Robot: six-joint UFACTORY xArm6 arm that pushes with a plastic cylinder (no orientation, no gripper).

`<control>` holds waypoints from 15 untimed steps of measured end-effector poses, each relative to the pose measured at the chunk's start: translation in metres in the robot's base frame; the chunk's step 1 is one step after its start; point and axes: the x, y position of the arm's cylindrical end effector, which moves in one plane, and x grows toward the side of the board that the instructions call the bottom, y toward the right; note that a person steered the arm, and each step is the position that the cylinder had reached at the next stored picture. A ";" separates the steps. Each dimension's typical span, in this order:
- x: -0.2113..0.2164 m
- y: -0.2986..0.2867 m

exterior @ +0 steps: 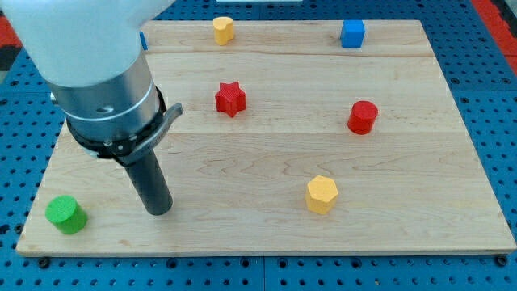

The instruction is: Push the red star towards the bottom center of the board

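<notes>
The red star [230, 99] lies on the wooden board [266, 226], up and left of the board's middle. My tip [159, 210] rests on the board near the view's lower left, well below and left of the star, not touching any block. The arm's white and grey body fills the view's upper left and hides part of the board's left side.
A red cylinder [363, 117] stands at the right. A yellow hexagonal block [321, 194] lies at lower centre-right. A green cylinder [65, 214] sits at the bottom left corner. A yellow block [223, 30] and a blue cube [352, 34] stand at the top edge. A blue sliver [143, 40] shows beside the arm.
</notes>
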 end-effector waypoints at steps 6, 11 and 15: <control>-0.052 0.039; -0.248 0.132; -0.126 0.062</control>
